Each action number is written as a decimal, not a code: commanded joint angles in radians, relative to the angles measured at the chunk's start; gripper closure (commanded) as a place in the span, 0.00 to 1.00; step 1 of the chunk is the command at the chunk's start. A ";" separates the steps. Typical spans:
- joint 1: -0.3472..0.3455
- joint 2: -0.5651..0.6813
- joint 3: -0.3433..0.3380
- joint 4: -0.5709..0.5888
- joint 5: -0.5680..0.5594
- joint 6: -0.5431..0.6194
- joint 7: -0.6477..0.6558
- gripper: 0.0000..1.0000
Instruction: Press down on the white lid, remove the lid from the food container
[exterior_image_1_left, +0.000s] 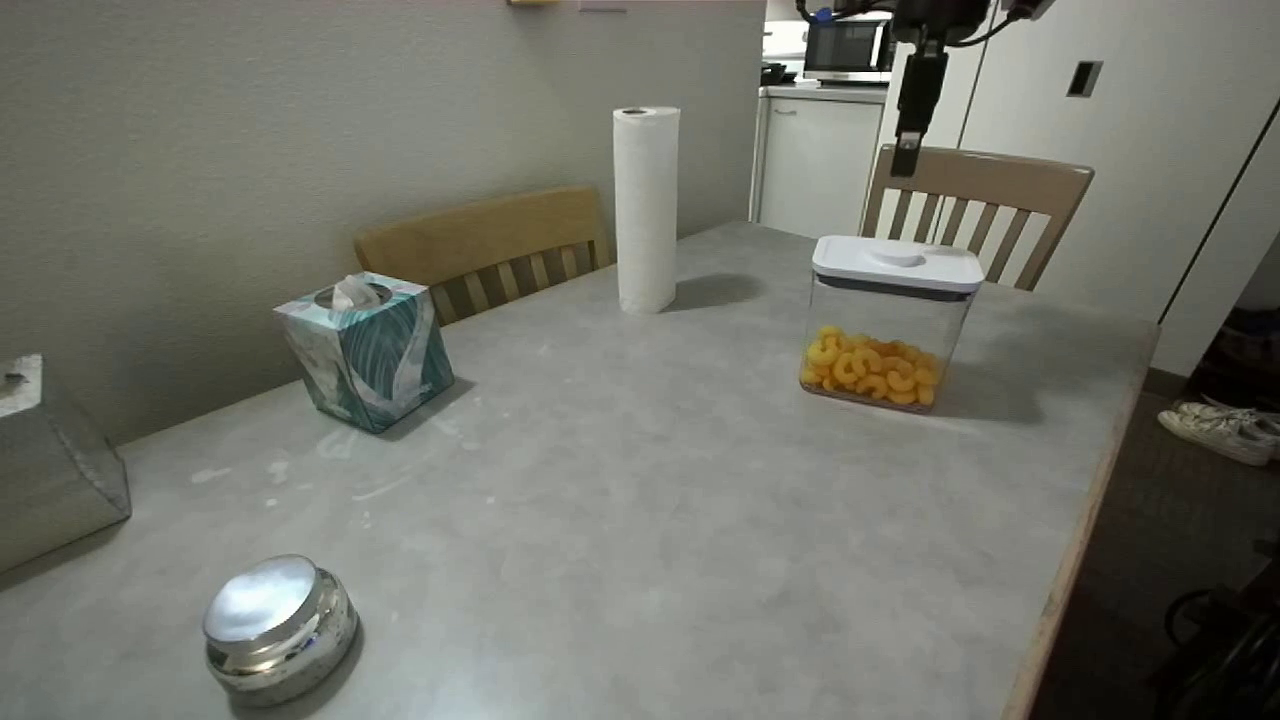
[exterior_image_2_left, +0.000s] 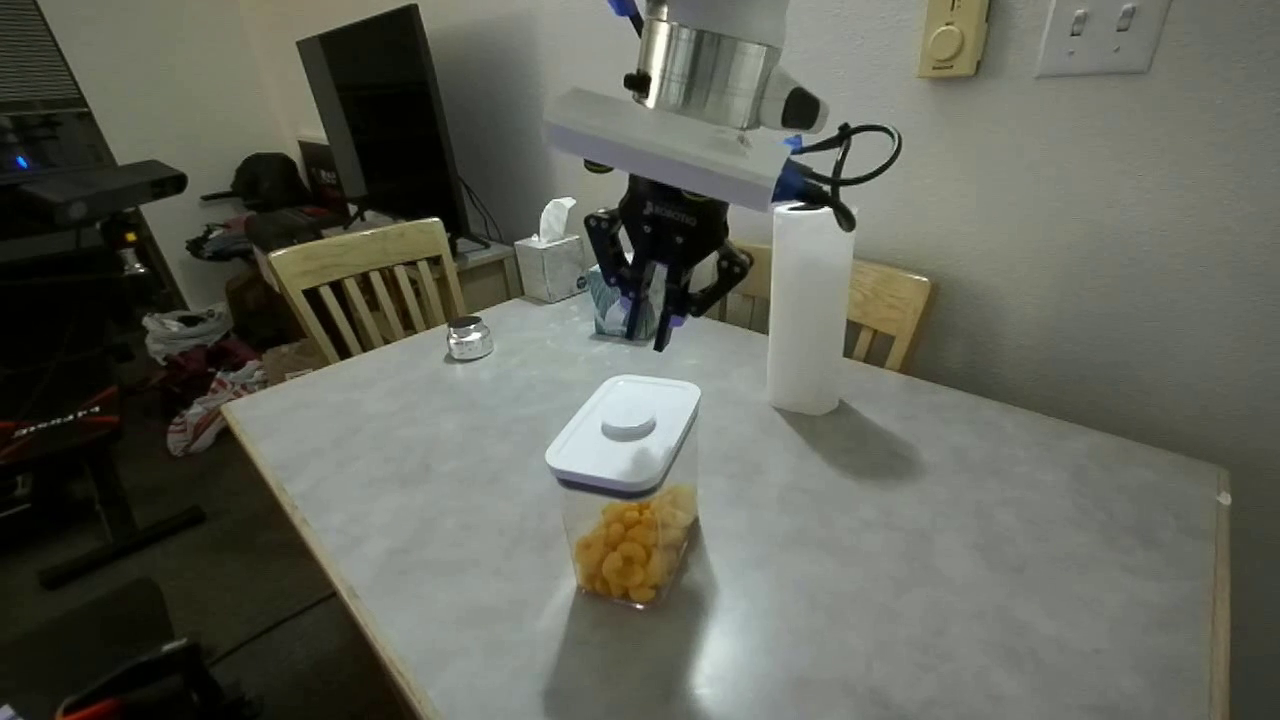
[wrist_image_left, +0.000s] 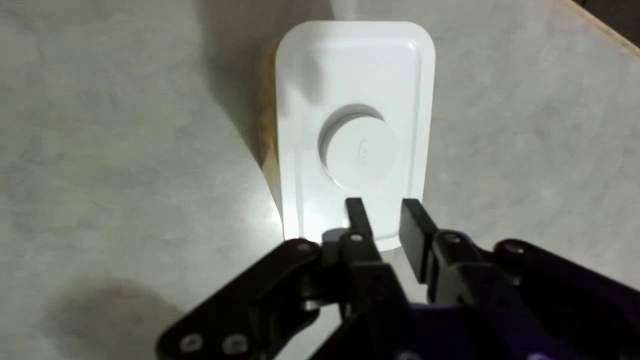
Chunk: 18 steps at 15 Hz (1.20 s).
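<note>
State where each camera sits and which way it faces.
An exterior view: raised, near the round shiny metal jar, looking across the grey wood-edged table toward the clear rectangular plastic food container; black fingers at top.
An exterior view: nearer the container, looking past it to the teal cardboard tissue box; white-and-silver arm and fingers show.
Wrist view: above the white rectangular plastic lid, facing down; fingers at bottom.
Both exterior views share container, lid, jar.
</note>
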<state>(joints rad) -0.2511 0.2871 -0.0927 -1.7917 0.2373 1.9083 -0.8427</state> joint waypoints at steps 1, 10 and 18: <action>0.008 -0.029 0.002 -0.041 -0.030 0.010 -0.016 0.44; 0.100 -0.008 0.000 -0.122 -0.321 0.176 0.151 0.00; 0.092 0.004 0.016 -0.120 -0.321 0.218 0.185 0.00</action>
<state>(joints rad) -0.1481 0.2910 -0.0883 -1.9133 -0.0797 2.1289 -0.6602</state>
